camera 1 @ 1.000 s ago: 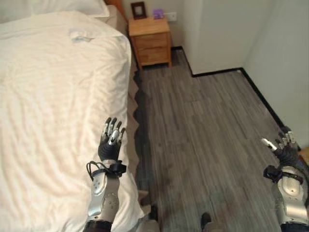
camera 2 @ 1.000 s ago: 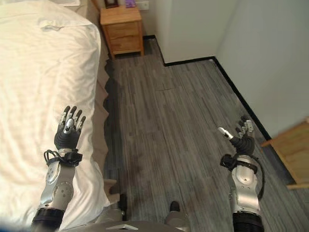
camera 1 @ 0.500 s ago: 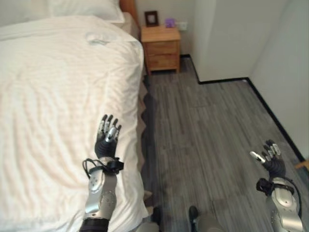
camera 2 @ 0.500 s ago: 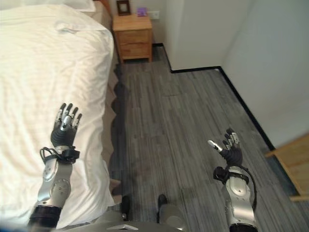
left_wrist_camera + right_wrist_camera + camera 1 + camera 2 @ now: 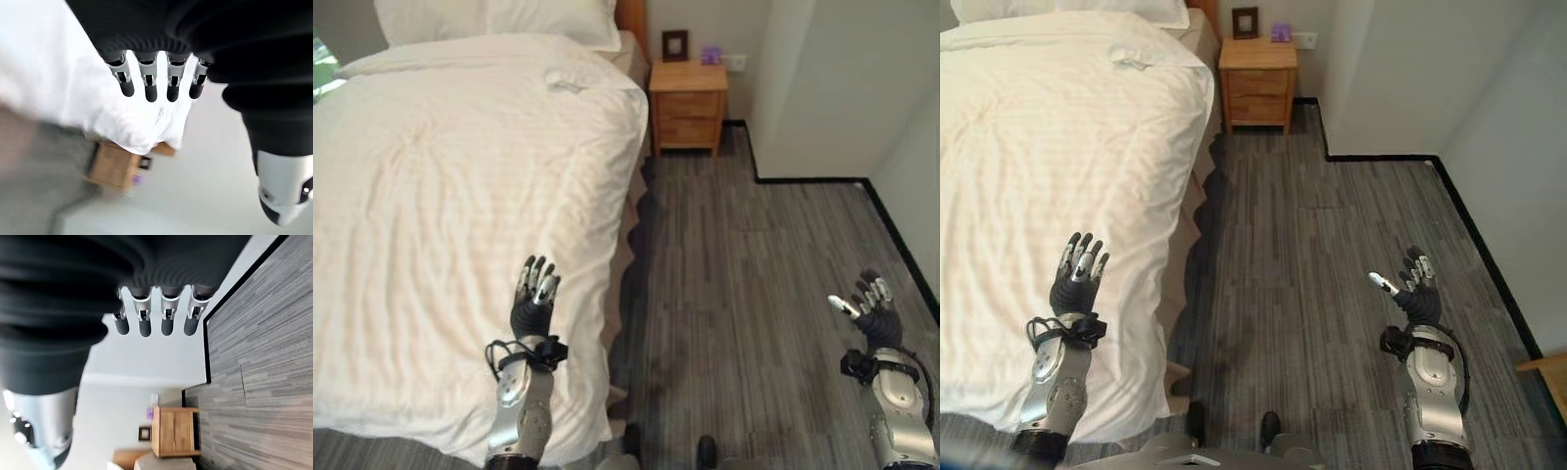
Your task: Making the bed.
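Observation:
A white duvet [image 5: 450, 196] covers the bed on the left, lightly wrinkled, with white pillows [image 5: 499, 20] at the head and a small rumpled fold [image 5: 570, 78] near the top right corner. My left hand [image 5: 534, 297] hovers over the duvet's near right edge, fingers [image 5: 148, 83] straight and open, holding nothing. Over the grey floor at the lower right, my right hand [image 5: 1413, 287] is raised with fingers [image 5: 143, 318] spread open and empty.
A wooden nightstand [image 5: 688, 106] with a small picture frame [image 5: 674, 44] and a purple item [image 5: 710, 55] stands beside the bed's head. White walls with black skirting [image 5: 808, 179] bound the grey plank floor [image 5: 744, 284] on the right. A wooden corner [image 5: 1549, 372] shows at far right.
The camera has swung left, so more of the bed and pillows shows. Both hands keep the same open, raised pose.

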Available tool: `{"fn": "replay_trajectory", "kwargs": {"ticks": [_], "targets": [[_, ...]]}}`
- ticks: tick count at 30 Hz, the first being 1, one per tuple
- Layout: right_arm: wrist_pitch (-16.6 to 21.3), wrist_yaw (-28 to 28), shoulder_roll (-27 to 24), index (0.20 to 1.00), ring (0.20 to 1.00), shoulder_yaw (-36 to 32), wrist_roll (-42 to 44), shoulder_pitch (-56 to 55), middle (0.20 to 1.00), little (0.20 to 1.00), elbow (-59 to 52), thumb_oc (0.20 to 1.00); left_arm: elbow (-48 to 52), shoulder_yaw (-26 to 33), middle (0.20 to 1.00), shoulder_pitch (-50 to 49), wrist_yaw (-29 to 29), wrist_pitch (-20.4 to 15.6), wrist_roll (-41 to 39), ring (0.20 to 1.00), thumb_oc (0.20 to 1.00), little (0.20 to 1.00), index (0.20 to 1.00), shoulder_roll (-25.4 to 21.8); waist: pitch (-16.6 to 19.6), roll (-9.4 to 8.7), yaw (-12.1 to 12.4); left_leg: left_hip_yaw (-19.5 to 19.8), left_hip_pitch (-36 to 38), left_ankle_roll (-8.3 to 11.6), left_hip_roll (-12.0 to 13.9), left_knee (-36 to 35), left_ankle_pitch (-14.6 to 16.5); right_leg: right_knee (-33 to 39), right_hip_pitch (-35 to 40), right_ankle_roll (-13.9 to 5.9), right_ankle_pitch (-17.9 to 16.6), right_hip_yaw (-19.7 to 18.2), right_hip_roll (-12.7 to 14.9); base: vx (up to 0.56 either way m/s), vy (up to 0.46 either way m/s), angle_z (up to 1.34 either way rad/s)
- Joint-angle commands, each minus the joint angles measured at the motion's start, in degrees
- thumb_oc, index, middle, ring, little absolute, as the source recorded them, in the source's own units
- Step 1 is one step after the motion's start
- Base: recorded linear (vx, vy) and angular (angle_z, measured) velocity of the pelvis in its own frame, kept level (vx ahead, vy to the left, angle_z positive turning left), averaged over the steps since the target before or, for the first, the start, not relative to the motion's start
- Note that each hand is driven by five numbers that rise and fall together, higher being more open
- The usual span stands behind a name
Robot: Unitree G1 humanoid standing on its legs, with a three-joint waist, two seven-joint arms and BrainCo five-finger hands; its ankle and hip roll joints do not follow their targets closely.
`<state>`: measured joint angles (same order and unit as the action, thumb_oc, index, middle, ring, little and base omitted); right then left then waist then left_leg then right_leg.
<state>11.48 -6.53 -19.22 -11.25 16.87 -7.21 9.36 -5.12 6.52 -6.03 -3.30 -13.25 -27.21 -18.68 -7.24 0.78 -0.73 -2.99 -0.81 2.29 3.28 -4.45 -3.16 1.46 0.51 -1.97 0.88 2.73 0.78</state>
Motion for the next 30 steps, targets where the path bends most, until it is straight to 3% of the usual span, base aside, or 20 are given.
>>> {"fn": "replay_trajectory", "kwargs": {"ticks": [1, 5, 10, 11, 12, 13, 15, 16, 17, 18, 19, 21, 22, 23, 25, 26, 27, 28, 30], "targets": [[2.2, 1.0, -0.5, 1.000, 1.000, -1.0, 1.0, 1.9, 1.000, 1.000, -3.8, 1.000, 1.8, 2.2, 1.000, 2.6, -1.2, -2.3, 5.4, 1.000, 1.000, 1.000, 1.000, -3.1, 1.8, -2.71, 0.1, 1.0, 1.1, -1.46, -3.8, 3.4, 4.1, 0.2, 1.3, -2.76, -0.8, -2.7, 2.6, 0.03, 0.064, -0.05], [1.5, 1.5, 0.0, 1.000, 1.000, -1.0, 1.9, 1.4, 1.000, 1.000, -5.1, 1.000, 3.6, 1.0, 1.000, 2.7, -2.3, -0.8, 12.6, 1.000, 1.000, 1.000, 1.000, -4.2, 1.7, -2.64, -0.5, -0.5, 1.9, -1.84, -4.1, 2.1, 4.2, 0.6, 1.1, -3.21, -1.4, -3.5, 2.7, 0.04, 0.063, -0.16], [1.4, 0.9, 0.2, 1.000, 1.000, -0.5, 1.9, 2.4, 1.000, 1.000, -5.3, 1.000, 3.6, 0.0, 1.000, 3.7, -2.5, -0.8, 11.2, 1.000, 1.000, 1.000, 1.000, -3.5, 1.2, -2.70, -0.8, -2.1, 1.5, -2.02, -4.1, 1.9, 4.5, 0.7, 0.1, -3.84, -1.7, -4.0, 2.7, -0.02, 0.044, -0.15], [1.6, 0.6, -0.1, 1.000, 1.000, 0.8, 2.3, 4.1, 1.000, 1.000, -5.6, 1.000, 3.4, -0.9, 1.000, 5.6, -3.3, -0.9, 9.4, 1.000, 1.000, 1.000, 1.000, -3.5, -1.0, -2.43, -0.9, -3.5, 0.0, -2.78, -3.5, 3.7, 5.4, -6.5, -4.4, -4.48, -0.8, -4.2, 2.3, -0.10, 0.038, -0.45], [1.6, 0.6, -0.1, 1.000, 1.000, 0.8, 2.3, 4.2, 1.000, 1.000, -5.6, 1.000, 3.2, -0.9, 1.000, 5.8, -3.3, -1.0, 9.4, 1.000, 1.000, 1.000, 1.000, -3.6, -0.9, -2.46, -0.7, -3.7, -0.3, -2.79, -3.5, 3.9, 5.5, -7.5, -5.2, -4.50, -0.4, -4.4, 2.3, -0.11, 0.084, -0.63], [1.6, 0.9, 0.0, 1.000, 1.000, 1.8, 2.7, 4.5, 1.000, 1.000, -5.9, 1.000, 3.2, -1.2, 1.000, 6.5, -3.5, -0.6, 8.9, 1.000, 1.000, 1.000, 1.000, -4.0, -2.5, -1.74, -1.0, -4.4, 0.0, -3.81, -2.9, 4.1, 6.2, -17.3, -10.0, -6.91, -2.6, -3.8, 1.9, 0.02, 0.072, -0.57], [1.3, 1.2, 0.4, 1.000, 1.000, 2.4, 2.1, 4.1, 1.000, 1.000, -6.6, 1.000, 3.6, -1.2, 1.000, 6.8, -3.8, -0.2, 9.6, 1.000, 1.000, 1.000, 1.000, -4.6, -4.3, -0.93, -1.8, -5.6, 2.1, -4.66, -2.7, 3.5, 7.0, -29.1, -16.2, -9.65, -7.4, -3.0, 2.0, 0.04, 0.085, -0.53], [1.3, 1.2, 0.4, 1.000, 1.000, 2.4, 2.1, 4.1, 1.000, 1.000, -6.7, 1.000, 3.6, -1.2, 1.000, 6.9, -3.8, -0.2, 9.6, 1.000, 1.000, 1.000, 1.000, -4.6, -4.4, -1.03, -1.8, -5.7, 2.2, -4.70, -2.8, 3.4, 7.0, -29.8, -16.5, -9.69, -7.3, -3.2, 2.1, 0.16, 0.071, -0.71], [1.3, 0.6, 0.8, 1.000, 1.000, 2.9, 1.3, 4.3, 1.000, 1.000, -6.4, 1.000, 4.2, -1.1, 1.000, 7.3, -4.3, -0.7, 9.6, 1.000, 1.000, 1.000, 1.000, -5.3, -5.7, 0.04, -2.3, -6.2, 4.7, -4.46, -2.1, 2.9, 7.7, -33.0, -21.5, -9.34, -8.6, -0.4, 4.7, 0.28, 0.007, -0.46], [1.2, 0.6, 1.0, 1.000, 1.000, 3.1, 1.0, 4.3, 1.000, 1.000, -6.3, 1.000, 4.5, -0.9, 1.000, 7.6, -4.3, -0.7, 9.6, 1.000, 1.000, 1.000, 1.000, -5.5, -5.5, -0.13, -2.5, -6.7, 6.0, -3.98, -2.0, 2.5, 8.3, -29.3, -22.8, -8.61, -7.6, 1.2, 6.8, 0.30, 0.007, -0.28], [1.2, 0.6, 1.0, 1.000, 1.000, 3.1, 1.0, 4.3, 1.000, 1.000, -6.3, 1.000, 4.5, -0.9, 1.000, 7.6, -4.2, -0.7, 9.5, 1.000, 1.000, 1.000, 1.000, -5.6, -5.5, 0.01, -2.8, -6.4, 6.2, -3.93, -1.9, 2.3, 8.4, -29.1, -22.5, -8.59, -7.4, 1.5, 6.8, 0.31, -0.075, -0.12], [1.3, 0.7, 0.8, 1.000, 1.000, 2.9, 1.4, 4.1, 1.000, 1.000, -5.8, 1.000, 5.7, -0.8, 1.000, 8.1, -3.9, -1.5, 8.5, 1.000, 1.000, 1.000, 1.000, -5.6, -5.4, 0.01, -4.5, -5.7, 10.0, -2.25, -1.2, 1.3, 9.6, -17.6, -23.4, -7.89, -6.6, 1.5, 7.2, 0.43, -0.130, -0.12], [1.2, 0.7, 0.6, 1.000, 1.000, 2.9, 1.5, 4.0, 1.000, 1.000, -5.6, 1.000, 5.9, -0.7, 1.000, 8.3, -3.7, -1.9, 7.4, 1.000, 1.000, 1.000, 1.000, -5.5, -5.1, -0.38, -5.0, -5.5, 11.3, -1.33, -1.1, 0.8, 9.8, -12.7, -23.8, -7.97, -7.6, 1.3, 7.4, 0.74, -0.280, 0.47], [1.2, 0.7, 0.0, 1.000, 1.000, 2.7, 1.2, 4.0, 1.000, 1.000, -5.8, 1.000, 5.9, -0.6, 1.000, 9.1, -3.5, -2.4, 6.1, 1.000, 1.000, 1.000, 1.000, -5.7, -4.6, -0.35, -6.2, -5.2, 14.6, 0.54, 1.2, 0.6, 10.5, -6.1, -24.0, -8.97, -10.4, 0.7, 6.8, 0.70, -0.316, 0.25], [1.2, 0.9, -0.2, 1.000, 1.000, 2.6, 1.3, 3.9, 1.000, 1.000, -6.2, 1.000, 6.2, -0.7, 1.000, 9.0, -3.3, -2.6, 5.5, 1.000, 1.000, 1.000, 1.000, -5.6, -4.4, -0.42, -6.4, -5.0, 15.5, 1.16, 2.3, 1.3, 10.7, -6.8, -23.8, -9.07, -10.8, 1.0, 6.4, 0.51, -0.304, -0.24], [1.6, 1.5, -0.1, 1.000, 1.000, 3.2, 2.8, 3.5, 1.000, 1.000, -6.1, 1.000, 6.7, -1.1, 1.000, 8.7, -2.3, -2.3, 4.8, 1.000, 1.000, 1.000, 1.000, -5.1, -3.7, -0.35, -5.8, -3.5, 13.8, 3.26, 6.0, 9.8, 4.7, -9.2, -21.3, -6.73, -8.9, 1.3, 4.3, 0.47, -0.402, -0.07], [1.7, 1.8, -0.5, 1.000, 1.000, 4.0, 3.7, 3.9, 1.000, 1.000, -5.8, 1.000, 6.4, -1.4, 1.000, 8.4, -1.8, -1.9, 3.9, 1.000, 1.000, 1.000, 1.000, -4.3, -3.3, -0.60, -5.7, -3.5, 11.6, 3.51, 7.7, 17.7, -1.0, -9.2, -18.8, -4.86, -7.8, 1.4, 2.8, 0.46, -0.410, 0.35], [1.7, 1.8, -0.5, 1.000, 1.000, 4.0, 3.7, 4.0, 1.000, 1.000, -5.8, 1.000, 6.4, -1.4, 1.000, 8.4, -1.8, -1.9, 3.9, 1.000, 1.000, 1.000, 1.000, -4.4, -3.2, -0.71, -5.9, -3.2, 11.2, 3.60, 7.6, 17.9, -1.1, -9.0, -18.9, -4.72, -8.1, 1.6, 2.9, 0.31, -0.336, 0.49], [2.8, 2.7, -0.3, 1.000, 1.000, 4.2, 8.9, 3.9, 1.000, 1.000, -6.6, 1.000, 7.1, -1.4, 1.000, 8.1, -1.1, -1.2, 2.6, 1.000, 1.000, 1.000, 1.000, -3.9, -3.7, -2.50, -4.6, -3.2, 1.1, 2.56, 10.2, 36.9, -9.2, -8.3, -13.5, -0.34, -5.3, 2.4, 1.4, 0.38, -0.487, 0.37]]}}
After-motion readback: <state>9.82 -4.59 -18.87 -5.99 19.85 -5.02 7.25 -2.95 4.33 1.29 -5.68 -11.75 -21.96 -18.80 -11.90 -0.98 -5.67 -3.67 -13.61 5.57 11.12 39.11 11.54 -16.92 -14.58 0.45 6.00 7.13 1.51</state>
